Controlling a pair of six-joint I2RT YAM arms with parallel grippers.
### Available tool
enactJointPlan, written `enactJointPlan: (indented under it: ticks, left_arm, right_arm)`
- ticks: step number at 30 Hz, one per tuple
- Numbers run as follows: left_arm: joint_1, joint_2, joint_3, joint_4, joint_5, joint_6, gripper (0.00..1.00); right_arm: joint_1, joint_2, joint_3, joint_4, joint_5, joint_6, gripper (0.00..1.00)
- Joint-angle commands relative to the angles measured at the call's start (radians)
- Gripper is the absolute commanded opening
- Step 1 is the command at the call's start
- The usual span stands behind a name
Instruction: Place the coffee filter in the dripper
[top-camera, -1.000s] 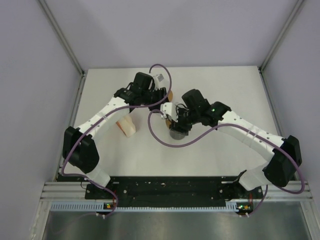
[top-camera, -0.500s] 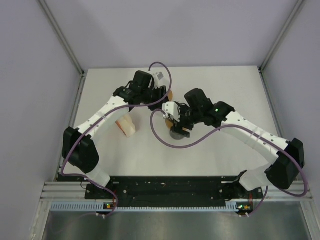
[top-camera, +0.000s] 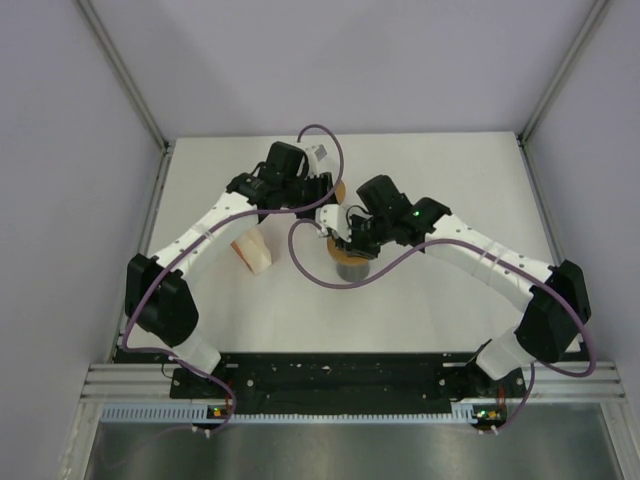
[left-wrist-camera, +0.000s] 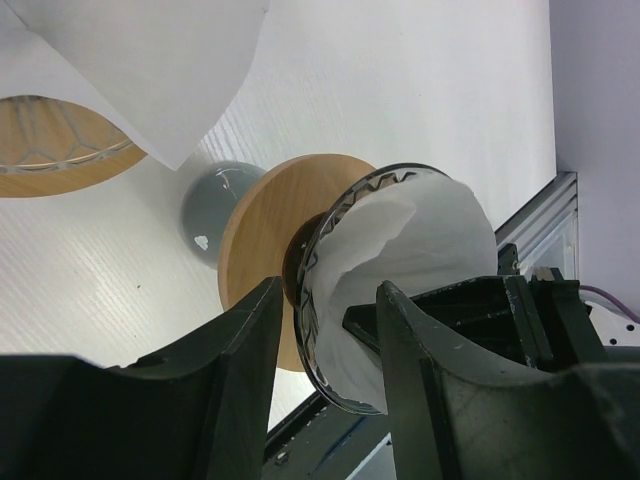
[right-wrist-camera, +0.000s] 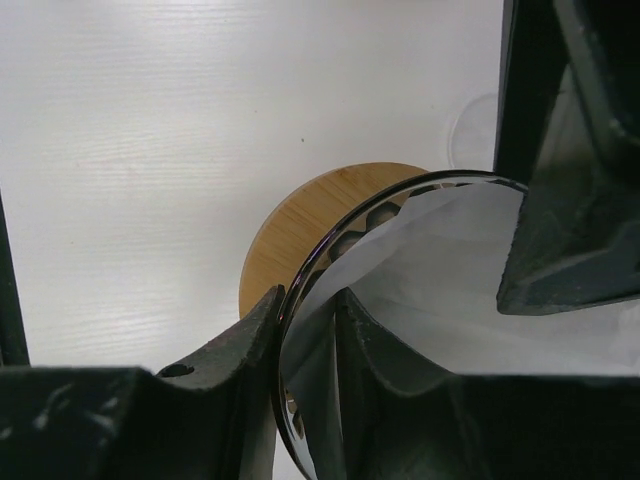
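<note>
The glass dripper with its wooden collar sits on a grey cup, which also shows in the top view. A white coffee filter lies inside the dripper. My right gripper is shut on the dripper's rim, one finger outside the glass and one inside against the filter. In the top view the right gripper is above the cup. My left gripper is partly open, with the dripper's rim between its fingers.
A stack of cream filters lies left of the cup. Another white paper hangs over a wood-rimmed glass piece close to the left gripper. The left gripper's fingers crowd the back left side of the dripper.
My right gripper has shifted slightly left over the cup, and its arm has swung inward. The left arm has stayed still.
</note>
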Motion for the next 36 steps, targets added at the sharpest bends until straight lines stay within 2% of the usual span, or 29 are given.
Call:
enactJointPlan:
  ticks: [1, 5, 11, 14, 16, 26, 36]
  left_arm:
    - [0.005, -0.021, 0.015, 0.014, -0.008, 0.014, 0.48]
    - [0.003, -0.016, -0.006, 0.023, 0.001, 0.006, 0.47]
    - [0.002, -0.018, -0.038, 0.033, 0.006, 0.002, 0.40]
    - [0.002, -0.019, -0.043, 0.042, 0.011, -0.001, 0.32]
    - [0.000, -0.019, -0.042, 0.043, 0.012, -0.001, 0.28]
    - [-0.012, -0.025, -0.038, 0.050, 0.007, 0.000, 0.26]
    - [-0.017, -0.028, -0.023, 0.043, 0.007, 0.009, 0.28]
  right_arm:
    - [-0.003, -0.001, 0.016, -0.022, -0.039, -0.021, 0.23]
    - [-0.003, 0.000, 0.002, -0.022, -0.030, -0.035, 0.18]
    - [-0.001, -0.014, -0.030, -0.021, 0.013, -0.050, 0.17]
    - [-0.003, -0.029, -0.043, -0.024, 0.019, -0.053, 0.25]
    - [-0.003, -0.034, -0.044, -0.022, 0.016, -0.053, 0.35]
    - [-0.003, -0.095, 0.008, -0.019, -0.063, -0.021, 0.66]
    - [-0.005, -0.188, 0.000, -0.001, -0.135, 0.005, 0.75]
